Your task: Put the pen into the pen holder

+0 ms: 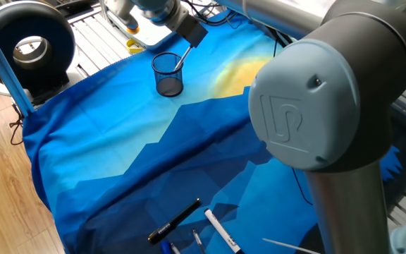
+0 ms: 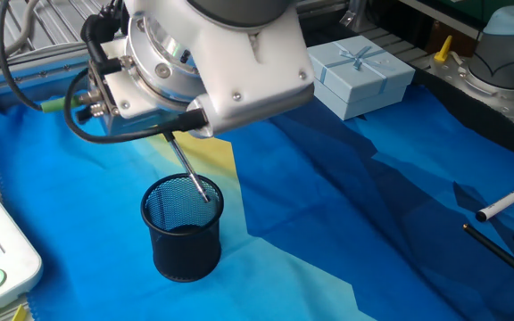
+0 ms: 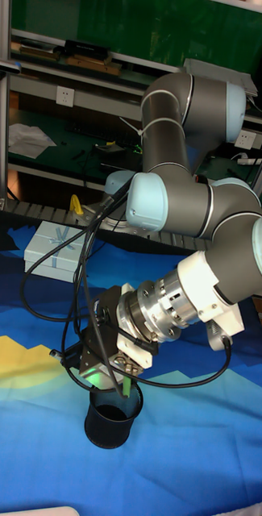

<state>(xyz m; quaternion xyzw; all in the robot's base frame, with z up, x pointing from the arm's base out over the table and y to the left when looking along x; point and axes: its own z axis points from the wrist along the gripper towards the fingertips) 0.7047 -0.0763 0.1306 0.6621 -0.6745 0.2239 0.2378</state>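
No legible writing on any task item; an embossed logo on the near arm joint point(image 1: 287, 116) cannot be read with certainty. The pen holder point(image 2: 183, 227) stands upright on the blue cloth point(image 1: 154, 148). The gripper point(image 2: 182, 135) is clamped on the upper end of the pen point(image 2: 190, 168). The pen's long axis is tilted, its lower tip pointing down inside the holder's mouth, close to the rim. Nothing else is discernible inside the holder. A pale blue gift box point(image 2: 357, 77) sits well apart.

UR logo embossed on arm joint cap point(image 1: 290, 118)
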